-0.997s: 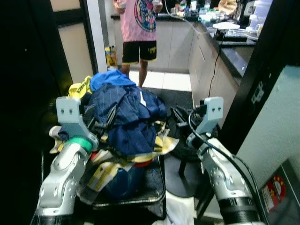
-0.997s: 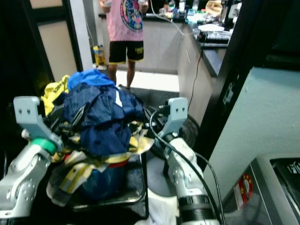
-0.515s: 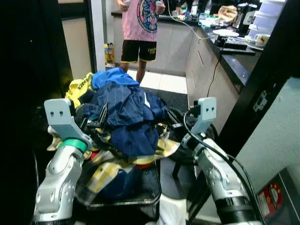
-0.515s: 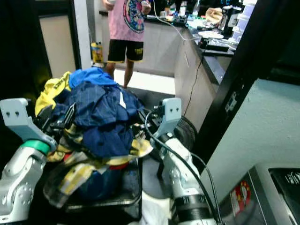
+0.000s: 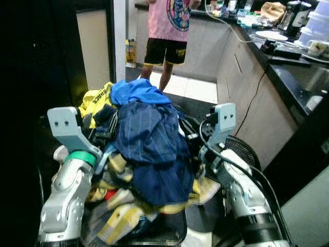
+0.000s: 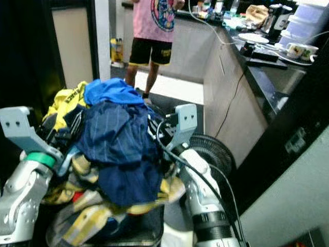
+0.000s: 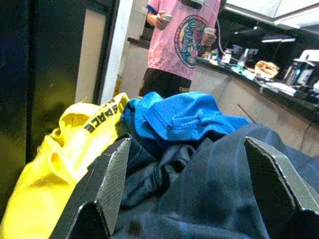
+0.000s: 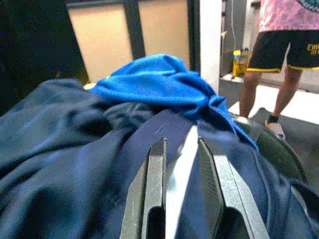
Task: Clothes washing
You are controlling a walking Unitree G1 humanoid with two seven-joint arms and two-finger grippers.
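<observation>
- Black fingers first: my left gripper (image 7: 187, 194) has its fingers (image 7: 107, 184) spread wide against the pile, navy cloth bulging between them; I cannot tell that they actually pinch anything.
- My right gripper (image 8: 177, 199) has its fingers nearly together, a narrow gap between them, resting on a pale stripe of the navy garment (image 8: 75, 164) without clearly clamping it.
- That heap of clothes (image 5: 146, 154) sits between both arms in a dark basket (image 5: 169, 234), piled above its rim.
- I judge it soft, limp and light per piece but bulky; loose layers will slide, so I'd grip low at 3 and 9 o'clock, on the basket.
- Bright blue knit (image 5: 136, 92) crowns it at 12 o'clock; the yellow printed top (image 5: 95, 98) droops at 10.
- A person (image 5: 172, 31) stands beyond, beside the counter (image 5: 288, 67).
</observation>
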